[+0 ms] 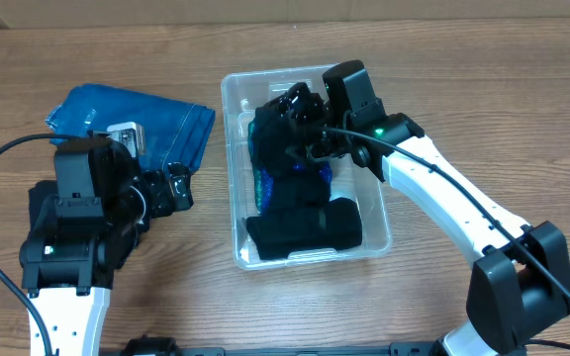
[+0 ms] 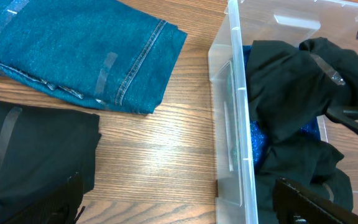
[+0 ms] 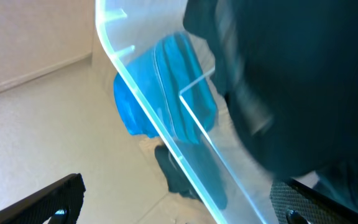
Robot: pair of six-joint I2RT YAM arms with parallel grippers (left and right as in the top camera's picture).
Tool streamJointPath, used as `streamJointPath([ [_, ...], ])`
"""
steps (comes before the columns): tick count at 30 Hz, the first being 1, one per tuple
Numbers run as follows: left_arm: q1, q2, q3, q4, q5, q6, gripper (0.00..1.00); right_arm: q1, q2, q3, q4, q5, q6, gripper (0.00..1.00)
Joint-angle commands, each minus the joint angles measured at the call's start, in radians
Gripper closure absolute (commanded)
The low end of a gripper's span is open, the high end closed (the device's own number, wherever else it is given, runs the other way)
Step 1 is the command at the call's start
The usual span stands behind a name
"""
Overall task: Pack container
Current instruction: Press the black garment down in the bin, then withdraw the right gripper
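Overhead, the bench (image 1: 483,79) carries the container (image 1: 230,138) at centre, filled with black cloth (image 1: 305,229) over something blue (image 2: 258,140). Folded jeans (image 1: 156,121) lie far left of it, with a black garment (image 2: 30,155) nearer. The right gripper (image 1: 297,107) is inside the container's far end, jaws wide apart beside the cloth. The left gripper (image 1: 178,188), wide open and empty, sits just left of the container.

The container (image 1: 231,178) sat mid-desk (image 1: 483,89). Inside it, a rolled garment (image 1: 305,229) lay at the near end and a bundled garment (image 1: 277,153) at the far end, beneath the right gripper (image 1: 300,107). Left of it lay folded denim (image 1: 156,119), and nearer, a flat garment (image 2: 30,155).
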Motion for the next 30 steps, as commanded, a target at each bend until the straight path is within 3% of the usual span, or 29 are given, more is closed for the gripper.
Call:
streamJointPath([
  [1, 0.004, 0.003, 0.021, 0.002, -0.007, 0.017, 0.00, 0.003, -0.025, 0.019, -0.018, -0.011, 0.060, 0.00],
  [5, 0.004, 0.003, 0.021, 0.002, -0.008, 0.017, 0.00, 0.003, -0.025, 0.019, -0.077, 0.090, 0.065, 0.00],
  [6, 0.004, 0.003, 0.021, 0.003, -0.008, 0.017, 0.00, 0.003, -0.025, 0.019, -0.069, 0.138, 0.005, 0.00],
  [10, 0.004, 0.006, 0.021, 0.002, -0.010, 0.017, 0.00, 0.003, -0.033, 0.022, 0.054, 0.245, -0.519, 0.01],
  [11, 0.004, 0.009, 0.021, 0.002, -0.010, 0.017, 0.00, 0.003, -0.038, 0.022, 0.064, 0.283, -0.631, 0.07],
  [12, 0.004, 0.011, 0.021, 0.002, -0.010, 0.017, 0.00, 0.003, -0.043, 0.022, 0.067, 0.322, -0.736, 0.22],
  [14, 0.004, 0.021, 0.021, 0.002, -0.010, 0.017, 0.00, 0.003, -0.046, 0.022, 0.056, 0.365, -1.061, 0.74],
  [15, 0.004, 0.024, 0.021, 0.002, -0.010, 0.017, 0.00, 0.003, -0.042, 0.021, 0.038, 0.399, -1.144, 0.86],
  [16, 0.004, 0.027, 0.021, 0.002, -0.009, 0.017, 0.00, 0.003, -0.037, 0.021, 0.020, 0.412, -1.197, 0.89],
  [18, 0.004, 0.027, 0.021, 0.002, -0.007, 0.016, 0.00, 0.003, -0.008, 0.021, -0.037, 0.416, -1.254, 0.89],
  [24, 0.004, 0.027, 0.021, 0.002, -0.007, 0.016, 0.00, 0.002, 0.184, -0.001, -0.215, 0.415, -1.246, 0.89],
  [30, 0.004, 0.027, 0.021, 0.001, -0.007, 0.016, 0.00, -0.003, 0.225, 0.028, -0.237, 0.427, -1.248, 0.87],
])
